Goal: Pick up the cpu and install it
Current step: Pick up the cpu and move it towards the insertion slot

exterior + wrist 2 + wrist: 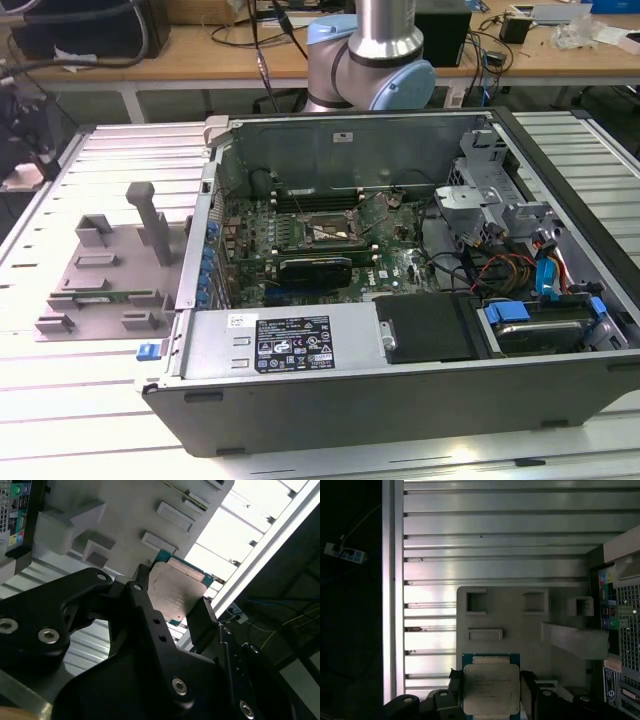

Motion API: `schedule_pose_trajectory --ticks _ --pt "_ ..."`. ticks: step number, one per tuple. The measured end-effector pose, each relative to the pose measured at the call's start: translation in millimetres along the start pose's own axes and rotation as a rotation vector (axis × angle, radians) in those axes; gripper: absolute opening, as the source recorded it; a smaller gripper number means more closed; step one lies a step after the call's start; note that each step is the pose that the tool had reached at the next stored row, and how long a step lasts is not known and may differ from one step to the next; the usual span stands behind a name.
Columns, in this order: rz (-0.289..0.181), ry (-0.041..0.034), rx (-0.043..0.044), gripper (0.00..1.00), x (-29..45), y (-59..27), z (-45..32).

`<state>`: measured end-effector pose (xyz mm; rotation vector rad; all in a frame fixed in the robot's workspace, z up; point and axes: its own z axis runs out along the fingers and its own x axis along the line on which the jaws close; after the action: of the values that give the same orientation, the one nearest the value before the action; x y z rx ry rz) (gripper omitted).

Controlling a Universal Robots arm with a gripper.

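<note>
I have the gripper (491, 692) with its jaws clamped on the cpu (491, 684), one finger against each side edge. The chip hangs over the grey tray (100, 285), at the exterior view's left beside the open computer case (400, 385)

The cpu (491, 687) has a dull, faintly scuffed silvery metal top over a green board edge, the gripper (491, 682) is matt black, the tray (520, 630) is matt grey plastic, the ribbed table (495, 525) is satin-bright metal, and the computer case (350, 140) is bare grey sheet metal.
</note>
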<state>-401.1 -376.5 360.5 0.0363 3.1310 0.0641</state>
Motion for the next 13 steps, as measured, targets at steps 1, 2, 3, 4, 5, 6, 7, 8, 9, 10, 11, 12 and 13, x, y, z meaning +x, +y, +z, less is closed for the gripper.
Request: schedule_pose_trajectory --ticks 1,2,3,4,5,6,7,8,9,10,11,12,13 --pt "0.0 0.0001 0.0 0.54 0.0 0.3 -4.4" --pt "0.0 0.0001 0.0 0.54 -0.1 0.6 -8.3" --pt "0.0 0.0001 0.0 0.54 -0.1 1.0 -12.9" --pt "0.0 0.0 0.0 0.54 -0.2 1.2 -16.7" --pt "0.0 0.0001 0.0 0.54 -0.2 1.5 -23.6" --pt "0.0 0.0 0.0 0.54 -0.3 1.9 -29.2" --pt "0.0 0.0 0.0 0.54 -0.3 2.2 -32.9" --pt "0.0 0.0001 0.0 0.54 -0.3 2.5 -36.5" --pt "0.0 0.0 0.0 0.54 -0.4 2.9 -42.6" --pt "0.0 0.0 0.0 0.54 -0.4 3.3 -47.1" --pt "0.0 0.0001 0.0 0.54 -0.4 3.5 -50.3" --pt "0.0 0.0001 0.0 0.54 -0.5 4.0 -57.3" --pt "0.0 0.0 0.0 0.54 -0.6 4.5 -65.4"
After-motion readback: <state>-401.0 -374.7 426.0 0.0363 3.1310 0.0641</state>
